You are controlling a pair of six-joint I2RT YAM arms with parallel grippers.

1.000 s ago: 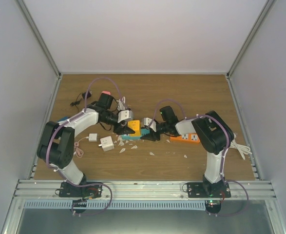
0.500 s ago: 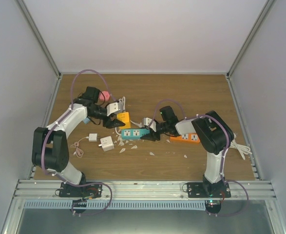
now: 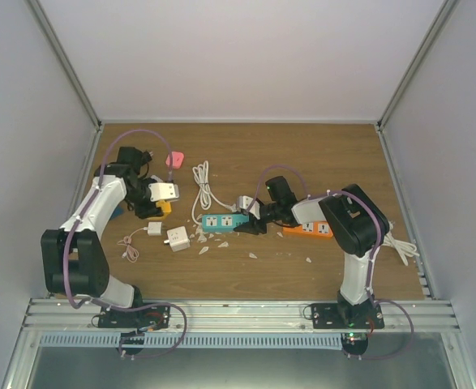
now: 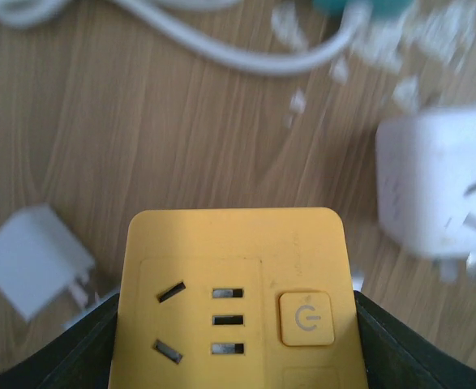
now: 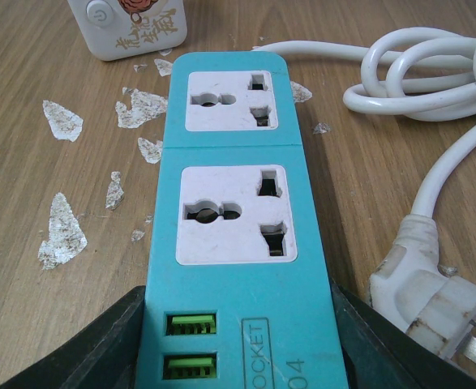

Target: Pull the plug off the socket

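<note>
On the desk [image 3: 327, 154], the right gripper [image 5: 242, 356] clamps the teal power strip [image 5: 231, 158]; the left gripper [image 4: 233, 361] clamps the yellow plug [image 4: 231, 243], well apart from the strip.

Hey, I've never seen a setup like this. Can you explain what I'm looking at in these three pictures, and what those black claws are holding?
This is a robot with two arms bolted to a wooden table. The wide picture comes from a camera fixed above. The two close-ups come from a camera on each wrist. The left gripper holds a yellow socket block. The right gripper clamps a teal power strip, and both of its sockets in view are empty. Also on the table are an orange power strip, a white cube adapter, a coiled white cable and white scraps.
</note>
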